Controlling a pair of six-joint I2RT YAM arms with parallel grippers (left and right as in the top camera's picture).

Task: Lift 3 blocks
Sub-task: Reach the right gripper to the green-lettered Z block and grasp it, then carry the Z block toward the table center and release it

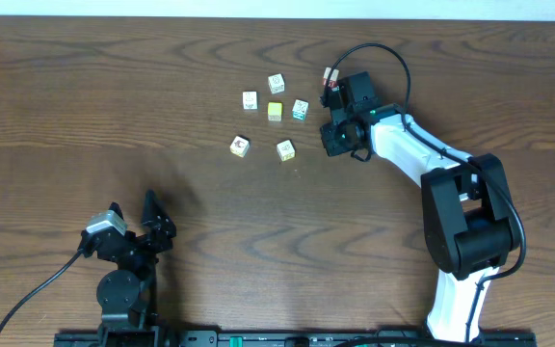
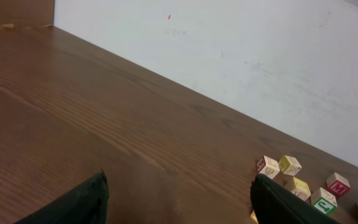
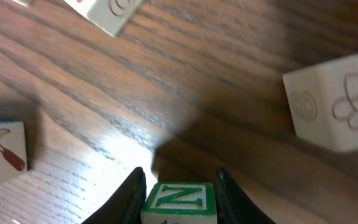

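Observation:
Several small picture blocks lie loose at the table's far middle: cream ones (image 1: pixel 250 99), (image 1: pixel 277 84), (image 1: pixel 240 146), (image 1: pixel 285 149), a plain yellow cube (image 1: pixel 275 111) and a teal-marked cube (image 1: pixel 300 109). My right gripper (image 1: pixel 338 143) is just right of this cluster. In the right wrist view it (image 3: pixel 179 173) is shut on a cube with a green letter face (image 3: pixel 179 198), one finger on each side. Whether that cube is off the wood I cannot tell. My left gripper (image 1: pixel 133 202) stands open at the near left, with nothing between its fingers (image 2: pixel 179 176).
Around the held cube lie a block with a hammer picture (image 3: pixel 2 152), a cream block (image 3: pixel 337 102) on the right and another (image 3: pixel 107 12) at the top. The left wrist view shows the cluster (image 2: pixel 298 186) far off, near a white wall (image 2: pixel 229 56).

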